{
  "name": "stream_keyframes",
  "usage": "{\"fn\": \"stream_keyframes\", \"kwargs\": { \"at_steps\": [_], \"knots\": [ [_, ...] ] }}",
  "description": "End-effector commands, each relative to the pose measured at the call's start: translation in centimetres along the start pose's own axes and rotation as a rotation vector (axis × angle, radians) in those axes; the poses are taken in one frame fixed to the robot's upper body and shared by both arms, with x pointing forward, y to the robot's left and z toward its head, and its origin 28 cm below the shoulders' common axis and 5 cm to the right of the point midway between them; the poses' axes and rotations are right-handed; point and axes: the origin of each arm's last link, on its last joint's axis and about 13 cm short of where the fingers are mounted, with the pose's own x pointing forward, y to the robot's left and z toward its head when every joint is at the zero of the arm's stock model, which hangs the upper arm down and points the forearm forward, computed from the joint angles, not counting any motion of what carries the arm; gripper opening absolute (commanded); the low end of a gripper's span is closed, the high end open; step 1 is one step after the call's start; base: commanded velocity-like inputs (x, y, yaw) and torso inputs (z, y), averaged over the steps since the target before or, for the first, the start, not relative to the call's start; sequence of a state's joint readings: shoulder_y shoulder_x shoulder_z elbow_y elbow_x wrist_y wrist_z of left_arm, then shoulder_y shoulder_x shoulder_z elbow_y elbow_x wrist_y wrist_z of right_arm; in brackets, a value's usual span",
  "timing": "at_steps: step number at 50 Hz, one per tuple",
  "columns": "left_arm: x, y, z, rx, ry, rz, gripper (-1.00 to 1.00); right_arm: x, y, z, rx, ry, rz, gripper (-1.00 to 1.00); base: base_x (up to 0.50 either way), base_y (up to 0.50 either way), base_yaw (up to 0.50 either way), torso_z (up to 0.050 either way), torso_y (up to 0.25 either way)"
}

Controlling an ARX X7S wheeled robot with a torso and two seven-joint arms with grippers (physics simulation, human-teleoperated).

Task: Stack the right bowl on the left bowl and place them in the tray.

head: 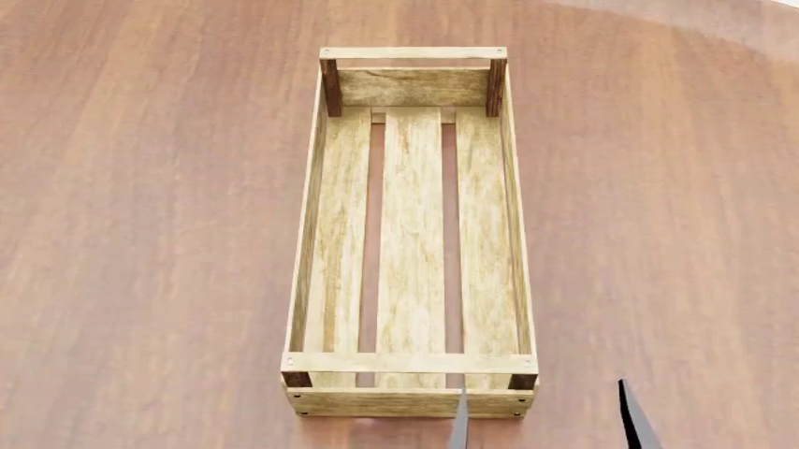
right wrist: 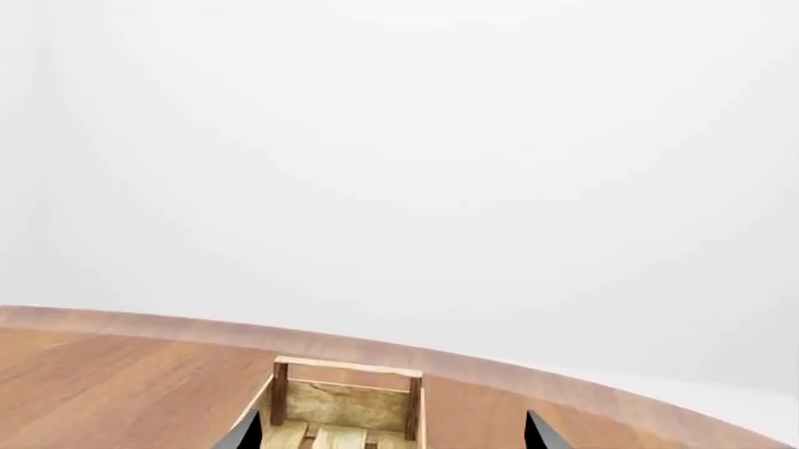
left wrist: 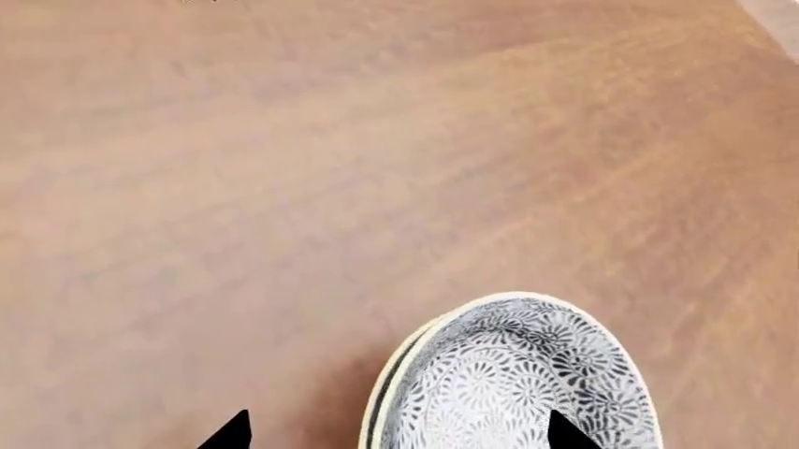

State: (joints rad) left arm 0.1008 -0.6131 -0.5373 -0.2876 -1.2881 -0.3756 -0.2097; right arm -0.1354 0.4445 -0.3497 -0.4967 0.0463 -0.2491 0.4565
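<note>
While the tray [head: 413,234] is lying empty on the table [head: 150,234], the right fingers [head: 631,416] are standing apart near it. The left fingers [left wrist: 568,432] are standing apart around the stacked bowls' [left wrist: 512,374] rim.

Grey-and-white floral-patterned bowl [left wrist: 518,379] with a cream rim — light-wood tray [head: 413,234], dark-brown corner posts — reddish-brown wood-grain table [head: 150,234].

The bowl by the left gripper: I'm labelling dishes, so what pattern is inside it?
The bowl has a grey-and-white floral print inside, with a cream rim; the left wrist view shows it best.
</note>
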Motion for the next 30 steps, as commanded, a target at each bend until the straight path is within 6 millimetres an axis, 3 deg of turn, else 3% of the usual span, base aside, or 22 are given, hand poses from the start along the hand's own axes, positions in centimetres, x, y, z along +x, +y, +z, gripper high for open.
{"fn": "stream_keyframes", "kwargs": {
  "at_steps": [1,30],
  "knots": [
    [-0.04,-0.06,-0.54,0.063,-0.023,-0.03,1.0,0.18,-0.05,0.06,-0.017,-0.013,-0.003,1.0,0.0,0.0,0.0,0.0,0.0],
    [0.53,0.51,-1.09,0.075,-0.015,-0.005,1.0,0.19,-0.01,-0.11,-0.029,-0.004,0.001,1.0,0.0,0.0,0.0,0.0,0.0]
  ]
}}
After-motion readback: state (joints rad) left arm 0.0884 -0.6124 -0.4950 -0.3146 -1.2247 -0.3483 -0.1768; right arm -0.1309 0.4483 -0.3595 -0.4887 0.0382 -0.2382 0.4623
